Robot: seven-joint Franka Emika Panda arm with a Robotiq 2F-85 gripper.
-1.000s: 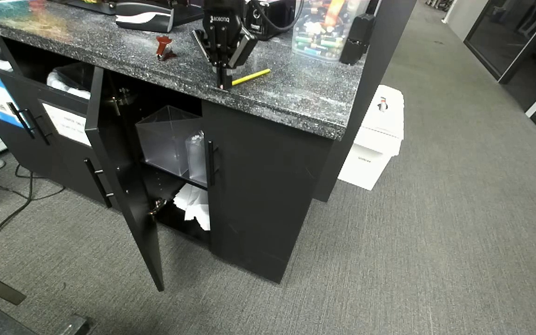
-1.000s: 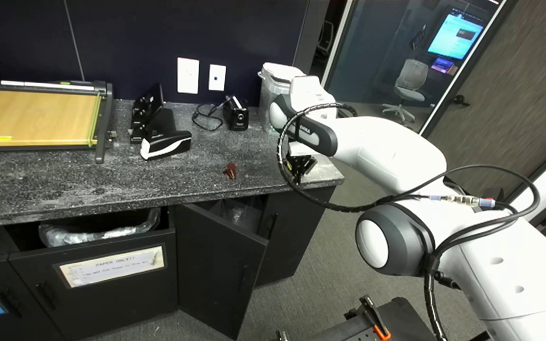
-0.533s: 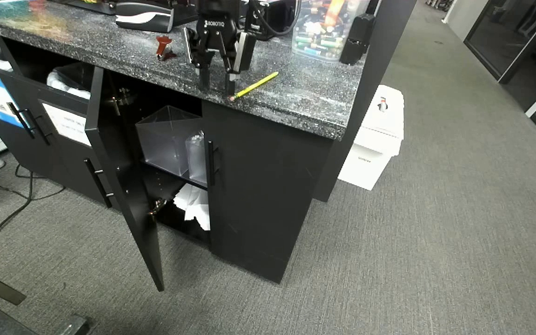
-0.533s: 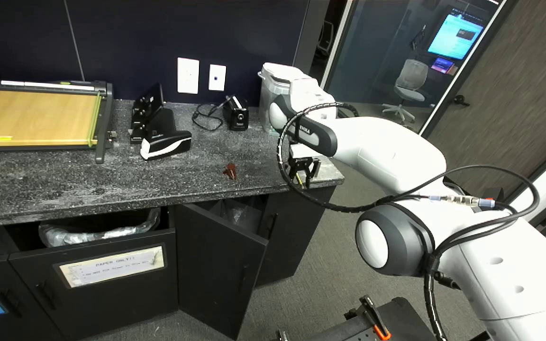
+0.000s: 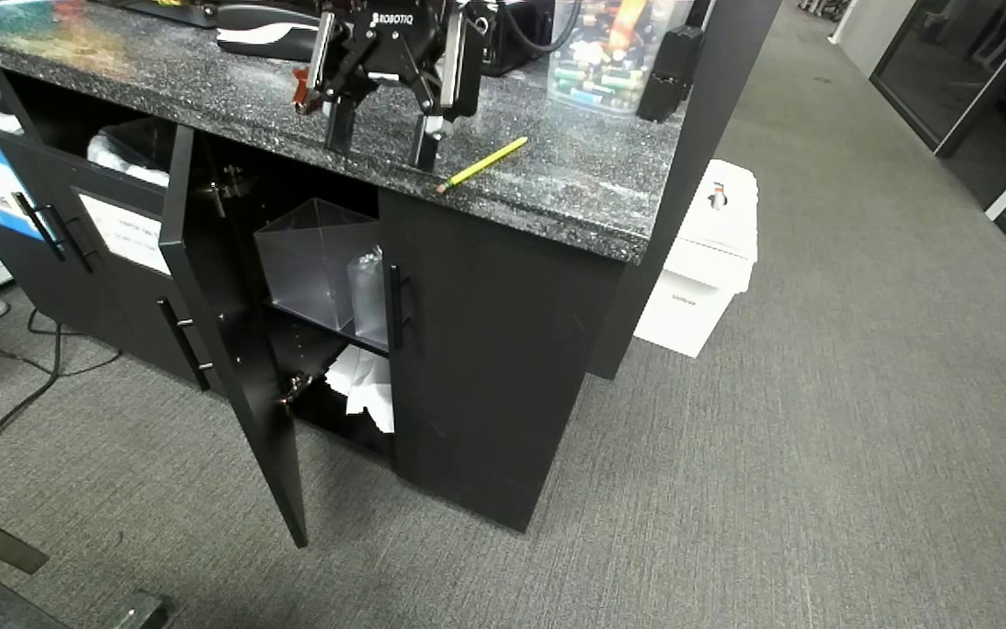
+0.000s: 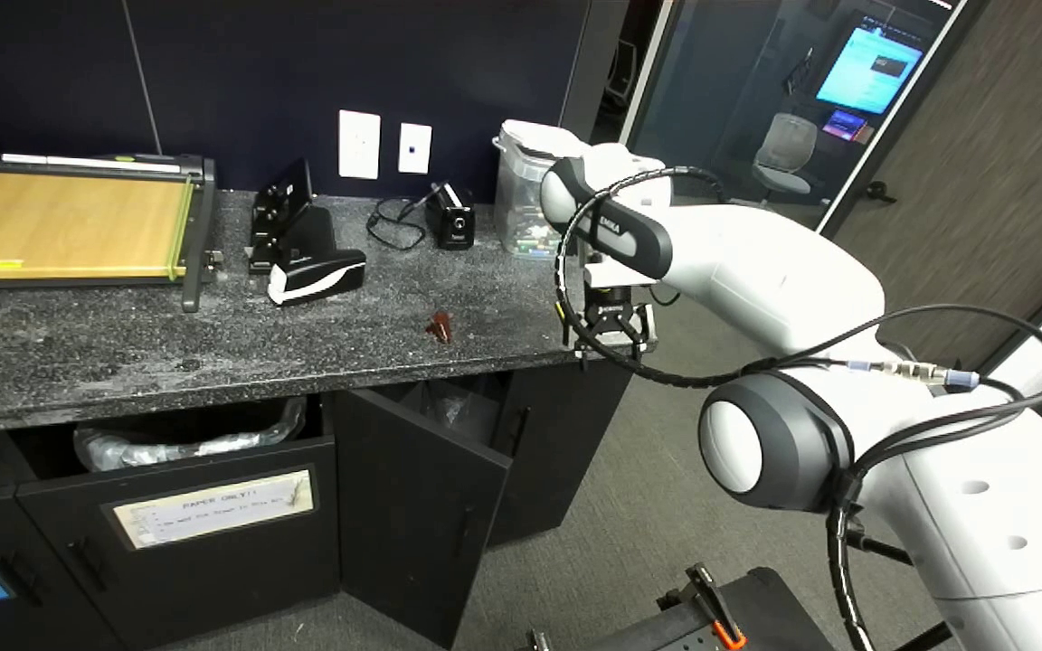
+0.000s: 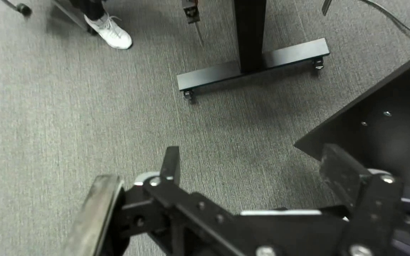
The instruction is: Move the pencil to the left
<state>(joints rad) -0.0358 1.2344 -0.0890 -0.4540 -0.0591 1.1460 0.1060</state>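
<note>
The thin yellow pencil (image 5: pixel 484 164) lies slantwise on the dark speckled counter, its eraser end at the front edge. My gripper (image 5: pixel 381 144) hangs to the left of it in that exterior view, apart from the pencil, with its fingers spread wide. From the wrist, the gripper (image 7: pixel 253 160) also shows a broad gap with only carpet visible through it; the pencil is out of that view. In an exterior view where the gripper (image 6: pixel 607 339) is over the counter's end, the cable and hand cover the area, and I cannot make out the pencil surely.
A red clip (image 6: pixel 440 326) sits on the counter, partly behind a finger in an exterior view. Behind stand a stapler (image 6: pixel 317 277), a black sharpener (image 6: pixel 450 217) and a clear tub (image 5: pixel 603 65). Below, a cabinet door (image 5: pixel 232 332) hangs ajar.
The jaws, shut at the pencil's end a second ago, have spread and let it go. The gripper has lifted and moved left in an exterior view; the pencil has shifted slightly right.
</note>
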